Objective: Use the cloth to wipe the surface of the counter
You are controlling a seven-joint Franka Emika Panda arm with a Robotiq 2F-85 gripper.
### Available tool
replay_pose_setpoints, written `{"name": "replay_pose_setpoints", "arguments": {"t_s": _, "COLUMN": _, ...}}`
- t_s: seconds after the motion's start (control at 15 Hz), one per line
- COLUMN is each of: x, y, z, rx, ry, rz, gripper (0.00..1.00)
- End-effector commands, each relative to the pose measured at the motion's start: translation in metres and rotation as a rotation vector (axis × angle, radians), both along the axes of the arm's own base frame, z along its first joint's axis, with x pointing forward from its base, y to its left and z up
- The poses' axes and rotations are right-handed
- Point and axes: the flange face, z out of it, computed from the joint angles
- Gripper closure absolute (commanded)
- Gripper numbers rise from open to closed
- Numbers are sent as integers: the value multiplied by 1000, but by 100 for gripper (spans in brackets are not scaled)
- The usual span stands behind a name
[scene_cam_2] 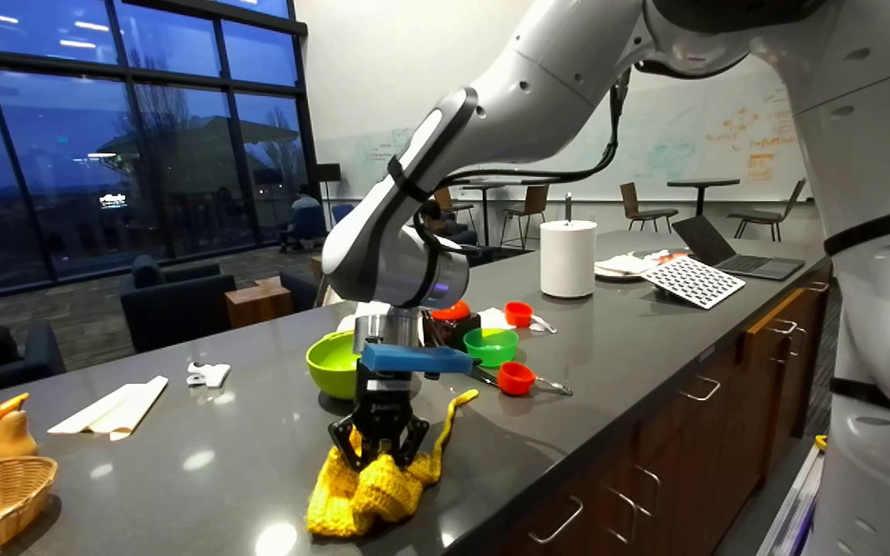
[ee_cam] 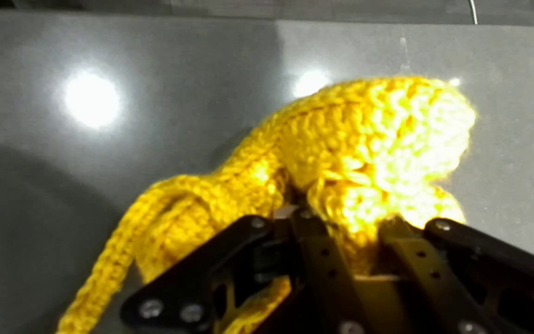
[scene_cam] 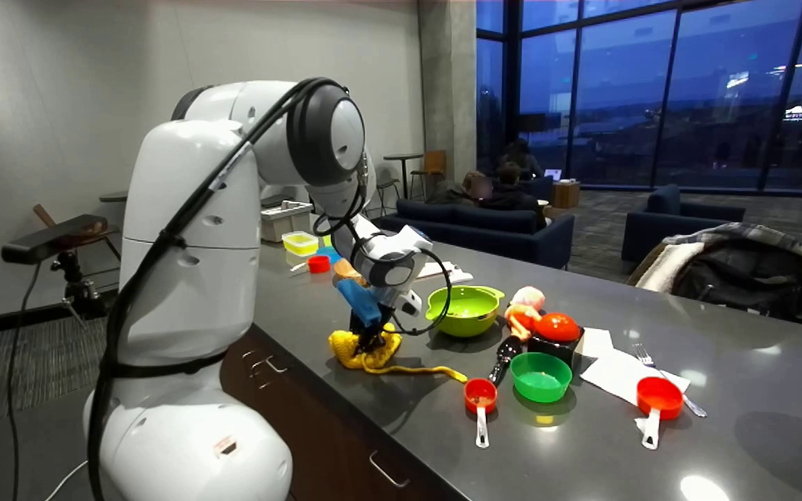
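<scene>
While tall windows [scene_cam: 617,104] filled the wall far behind the lime bowl [scene_cam: 467,323] in an exterior view, the dark grey counter [scene_cam: 756,369] ran beneath that bowl and well past it on either side. The robot arm [scene_cam: 192,195] stood on the counter's drawer side, its wrist hanging near the lime bowl. In an exterior view a laptop [scene_cam_2: 758,266] sat well apart from the lime bowl, with a white roll [scene_cam_2: 567,259] nearer to it. A wicker basket [scene_cam_2: 29,506] stood on the bowl's opposite side, also well apart.

Close by the lime bowl the gripper [ee_cam: 350,227] pointed down, jaws clenched on a bunched fold of yellow knitted cloth [scene_cam_2: 387,490]; the wrist view showed that fold pinched between the fingers [ee_cam: 327,260]. The cloth lay crumpled on the counter near the lime bowl without touching it, its strap [ee_cam: 102,273] lying past the bowl on the drawer side.

A green dish [scene_cam: 540,394] stood near the lime bowl, a black utensil [scene_cam: 505,356] between them. One red measuring cup [scene_cam: 470,402] rested near the bowl, by the strap's end.
</scene>
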Motion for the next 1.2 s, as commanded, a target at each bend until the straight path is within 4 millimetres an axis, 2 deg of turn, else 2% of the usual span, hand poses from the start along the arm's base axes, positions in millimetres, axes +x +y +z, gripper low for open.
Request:
{"name": "replay_pose_setpoints", "arguments": {"t_s": 0.0, "x": -36, "y": -31, "z": -11, "rx": -15, "ry": 41, "rz": -90, "gripper": 95}}
{"name": "replay_pose_setpoints", "arguments": {"t_s": 0.27, "x": -59, "y": -57, "z": -12, "rx": -34, "ry": 68, "rz": -168, "gripper": 95}}
{"name": "replay_pose_setpoints", "arguments": {"t_s": 0.67, "x": -84, "y": -100, "z": -2, "rx": -138, "ry": 78, "rz": -235, "gripper": 95}}
{"name": "replay_pose_setpoints", "arguments": {"t_s": 0.93, "x": -89, "y": -118, "z": 5, "rx": -230, "ry": 63, "rz": -226, "gripper": 95}}
{"name": "replay_pose_setpoints", "arguments": {"t_s": 1.13, "x": -81, "y": -119, "z": 11, "rx": -290, "ry": 36, "rz": -179, "gripper": 95}}
